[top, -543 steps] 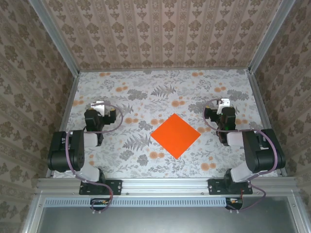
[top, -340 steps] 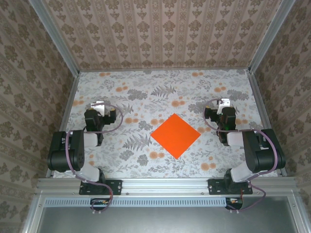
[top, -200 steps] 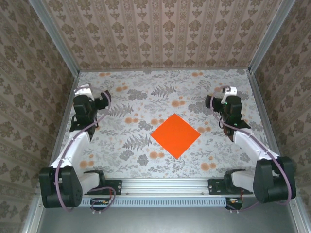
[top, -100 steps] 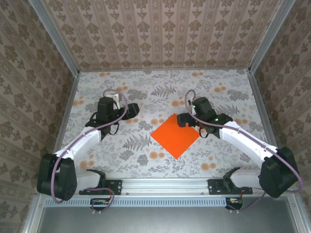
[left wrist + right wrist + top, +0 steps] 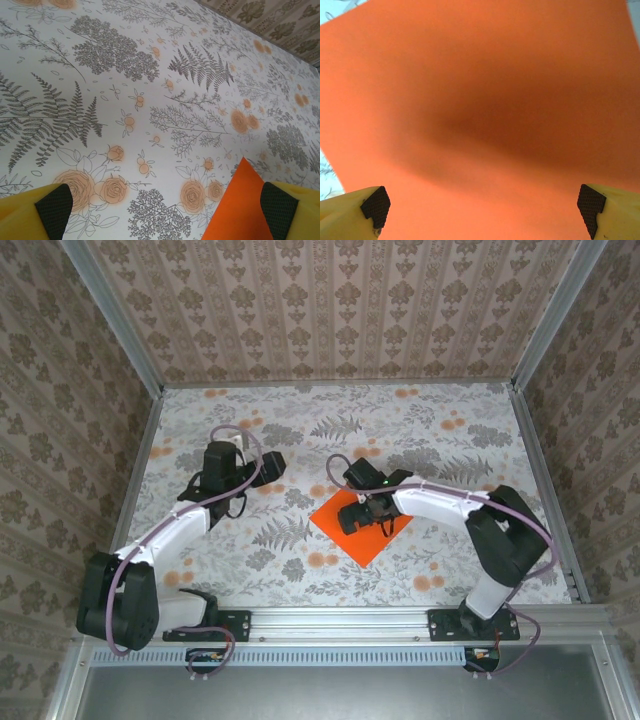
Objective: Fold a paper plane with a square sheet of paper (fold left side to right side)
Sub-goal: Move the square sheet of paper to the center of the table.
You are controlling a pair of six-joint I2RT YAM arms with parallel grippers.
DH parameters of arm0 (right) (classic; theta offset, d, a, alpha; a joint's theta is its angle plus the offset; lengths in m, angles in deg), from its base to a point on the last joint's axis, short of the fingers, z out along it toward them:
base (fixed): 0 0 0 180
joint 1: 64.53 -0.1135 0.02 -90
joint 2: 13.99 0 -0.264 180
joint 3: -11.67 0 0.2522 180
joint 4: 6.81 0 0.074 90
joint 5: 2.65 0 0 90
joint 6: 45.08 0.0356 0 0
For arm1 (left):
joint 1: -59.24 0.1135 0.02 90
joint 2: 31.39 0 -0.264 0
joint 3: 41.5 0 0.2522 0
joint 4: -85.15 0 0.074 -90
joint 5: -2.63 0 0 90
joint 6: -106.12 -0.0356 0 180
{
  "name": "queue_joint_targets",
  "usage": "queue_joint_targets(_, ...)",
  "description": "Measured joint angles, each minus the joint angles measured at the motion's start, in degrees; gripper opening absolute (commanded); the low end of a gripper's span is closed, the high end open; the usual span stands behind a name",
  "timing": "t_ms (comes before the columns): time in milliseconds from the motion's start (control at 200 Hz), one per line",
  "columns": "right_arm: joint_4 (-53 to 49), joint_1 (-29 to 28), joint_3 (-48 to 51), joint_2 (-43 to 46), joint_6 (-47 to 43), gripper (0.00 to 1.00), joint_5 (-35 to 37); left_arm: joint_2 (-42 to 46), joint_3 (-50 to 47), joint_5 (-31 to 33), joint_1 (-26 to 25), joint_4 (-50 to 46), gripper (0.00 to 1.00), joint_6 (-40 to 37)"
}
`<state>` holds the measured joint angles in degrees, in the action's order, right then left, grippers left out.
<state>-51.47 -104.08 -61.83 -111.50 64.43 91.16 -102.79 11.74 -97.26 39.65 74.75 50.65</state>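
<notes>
- Overhead view: the square sheet of paper (image 5: 368, 542) lies flat on the flowered tabletop (image 5: 300, 430), a little right of centre, turned so its corners point like a diamond.
- Same view: my right hand (image 5: 366, 521) hangs directly over the sheet's upper half with its fingers spread wide and nothing between them. From this height I cannot tell whether the tips touch the paper.
- Same view: my left hand (image 5: 272, 466) sits to the left of the sheet, apart from it, above bare tabletop. It points toward the paper and grips nothing.
- Left wrist view: the left hand (image 5: 167, 210) is wide open, with its two yellow fingers (image 5: 30, 212) at the bottom corners of the picture. One orange corner of the sheet (image 5: 240, 207) pokes in between them, close to the right-side finger, and printed ferns and flowers cover the tabletop (image 5: 125, 75) beyond.
- Right wrist view: the right hand (image 5: 483, 205) is spread just as wide, very close above the sheet (image 5: 480, 75), with a dark shadow on the orange surface. A sliver of tabletop (image 5: 327, 175) shows at the left edge. I cannot tell whether the pads (image 5: 376, 205) touch the paper.
</notes>
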Motion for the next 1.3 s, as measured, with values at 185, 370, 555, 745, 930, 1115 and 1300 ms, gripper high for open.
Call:
queue_joint_targets(185, -0.6, 0.0, -2.8, -6.1, 0.3, 0.99, 0.6, 0.9, 0.0, 1.7, 0.0, -0.6, 1.00, 0.4)
queue_joint_targets(370, 0.2, 0.0, -4.5, -7.7, 3.1, 0.99, 1.8, 1.7, -0.1, 2.9, 0.0, -1.4, 1.00, 0.5)
queue_joint_targets(555, 3.2, 1.2, -6.7, -9.8, 6.7, 0.99, 2.6, 2.2, -0.1, 3.7, 0.0, -1.4, 1.00, 0.9)
queue_joint_targets(745, 7.6, 3.7, -10.0, -12.7, 10.1, 1.00, 2.8, 2.3, -0.1, 3.7, 0.0, -1.4, 1.00, 1.9)
queue_joint_targets(930, 14.2, 5.9, -11.7, -14.6, 14.7, 1.00, 1.0, 0.3, 0.1, 0.7, 0.0, -1.4, 0.98, 3.0)
queue_joint_targets(1115, 18.9, 6.4, -10.6, -14.2, 16.6, 1.00, -1.9, -6.8, 3.3, -6.2, -0.3, -1.3, 0.93, 4.4)
queue_joint_targets(1300, 18.6, 6.7, -7.0, -9.6, 16.7, 1.00, -2.6, -14.2, 10.0, -13.5, -1.6, -1.2, 0.88, 5.2)
